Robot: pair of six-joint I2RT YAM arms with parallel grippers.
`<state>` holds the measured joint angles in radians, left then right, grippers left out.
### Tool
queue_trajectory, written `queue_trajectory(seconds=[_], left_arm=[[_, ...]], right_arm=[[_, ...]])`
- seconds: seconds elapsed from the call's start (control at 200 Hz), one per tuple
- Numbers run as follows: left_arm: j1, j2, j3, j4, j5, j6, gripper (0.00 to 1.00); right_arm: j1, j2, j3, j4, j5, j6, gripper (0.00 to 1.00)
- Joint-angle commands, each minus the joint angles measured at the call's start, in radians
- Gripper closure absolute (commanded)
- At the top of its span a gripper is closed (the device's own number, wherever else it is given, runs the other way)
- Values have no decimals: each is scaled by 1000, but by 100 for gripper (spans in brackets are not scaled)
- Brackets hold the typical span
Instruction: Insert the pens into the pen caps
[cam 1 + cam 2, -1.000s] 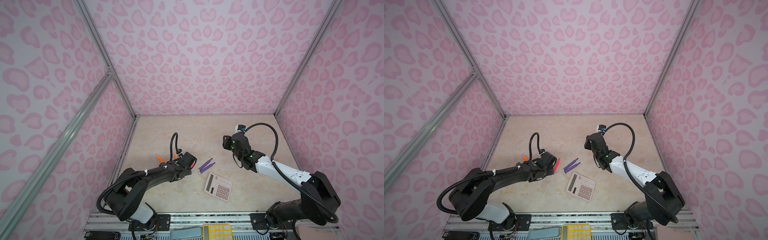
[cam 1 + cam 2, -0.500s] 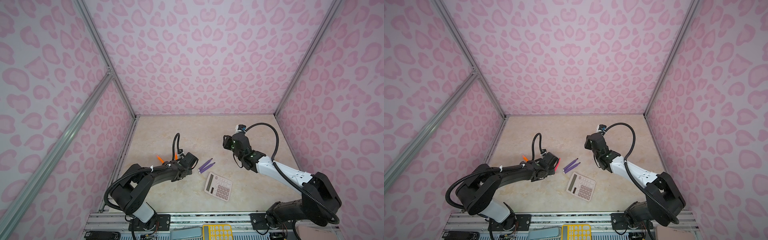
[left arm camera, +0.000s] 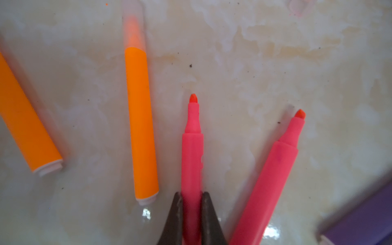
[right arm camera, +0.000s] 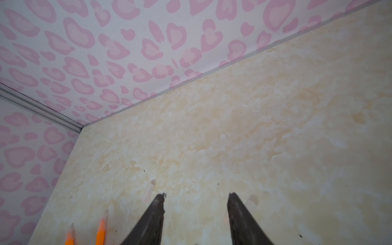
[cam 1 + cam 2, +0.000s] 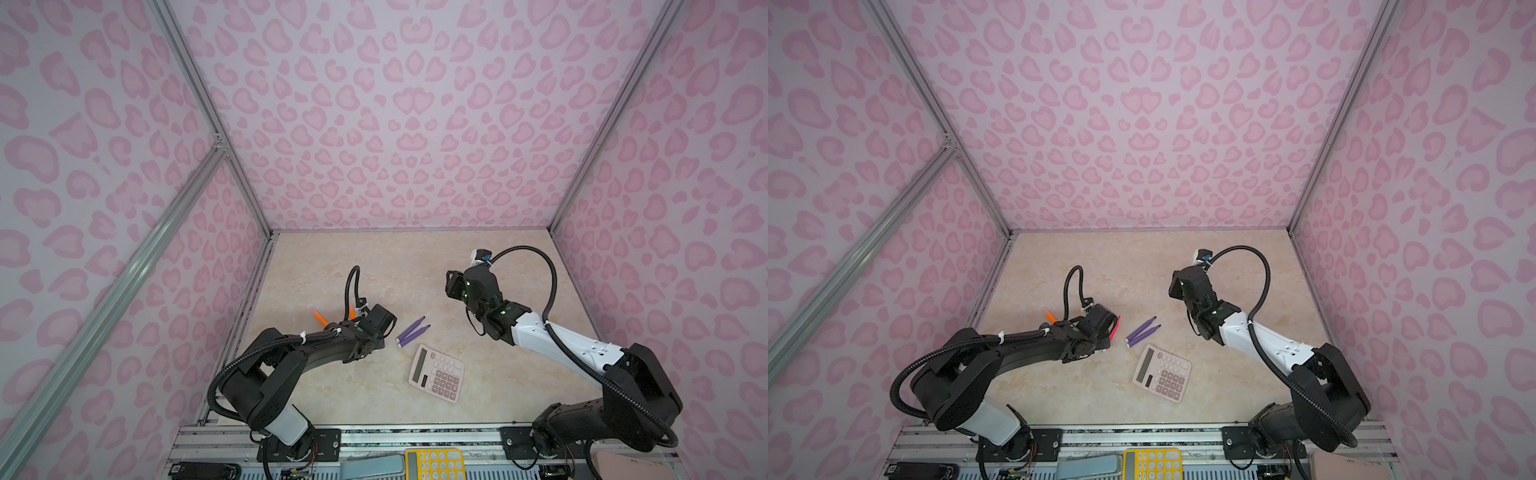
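In the left wrist view my left gripper (image 3: 192,196) is shut on a pink-red pen (image 3: 192,157) that lies on the table, bare tip pointing away from the jaws. Beside it lies a second uncapped pink-red pen (image 3: 273,171). An orange pen (image 3: 140,127) wears a clear pen cap (image 3: 134,23); another orange pen (image 3: 23,118) lies further off. Two purple pens (image 5: 411,332) lie together at mid-table. My right gripper (image 4: 196,195) hangs open above bare table. Loose clear pen caps (image 4: 148,192) (image 4: 253,199) lie just past its fingertips.
A pinkish calculator (image 5: 436,372) lies near the purple pens, toward the front. A yellow calculator (image 5: 434,463) sits off the table at the front rail. Pink patterned walls close in the table on three sides.
My left gripper has closed on the pink-red pen, and its wrist has stayed almost in place over the pens. The right arm has not moved.
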<state>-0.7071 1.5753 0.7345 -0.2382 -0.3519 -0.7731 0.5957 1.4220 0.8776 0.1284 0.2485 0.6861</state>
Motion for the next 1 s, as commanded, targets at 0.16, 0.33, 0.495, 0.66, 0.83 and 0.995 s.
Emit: queue_trajectory(seconds=[0.16, 0.33, 0.495, 0.66, 0.83, 0.995], left_arm=[[-4, -201, -7, 94, 135, 182, 97], [-6, -319, -31, 202, 175, 294, 97], [-8, -347, -60, 337, 282, 371, 97], [-8, -318, -33, 347, 289, 383, 97], [-8, -303, -16, 367, 289, 387, 97], [-7, -290, 3, 383, 296, 392, 97]], right_arm=[[48, 51, -11, 105, -130, 56, 50], [174, 152, 83, 117, -144, 35, 51], [205, 191, 100, 151, -194, 57, 51], [239, 200, 119, 137, -186, 49, 52], [249, 230, 145, 127, -202, 50, 54], [251, 250, 153, 133, -221, 60, 54]])
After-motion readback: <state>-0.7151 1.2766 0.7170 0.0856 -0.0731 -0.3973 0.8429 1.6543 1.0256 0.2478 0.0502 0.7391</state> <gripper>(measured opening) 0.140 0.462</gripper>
